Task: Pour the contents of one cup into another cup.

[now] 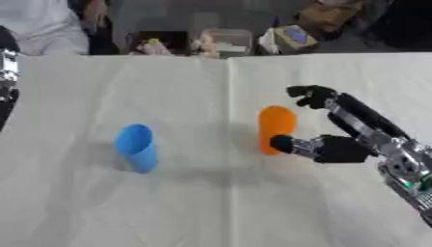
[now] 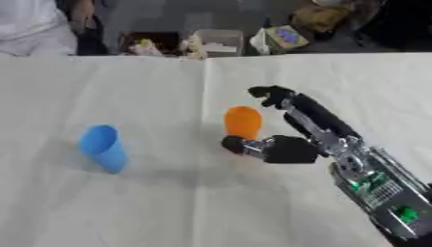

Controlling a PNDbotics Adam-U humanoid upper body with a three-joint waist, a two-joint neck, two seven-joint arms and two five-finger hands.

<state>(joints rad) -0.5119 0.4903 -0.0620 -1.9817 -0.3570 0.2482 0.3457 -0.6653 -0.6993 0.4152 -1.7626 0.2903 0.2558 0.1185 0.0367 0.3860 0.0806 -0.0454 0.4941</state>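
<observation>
Cups are sitting well apart on the white-covered bench (image 1: 211, 202): I am looking first at the blue cup (image 1: 137, 146), standing alone on the left side with its mouth tipped toward the camera. What either cup is holding I cannot tell. Moving rightward, the orange cup (image 1: 276, 126) is standing near the centre seam. My right hand (image 1: 333, 144) is reaching in just beside it, fingers spread on either side of the cup and not yet closing, so it is gripping nothing. Both cups are looking like thin, light plastic, likely smooth and easy to tip, so I am planning to grasp the orange one around its middle. My left hand is just showing at the far left edge.
</observation>
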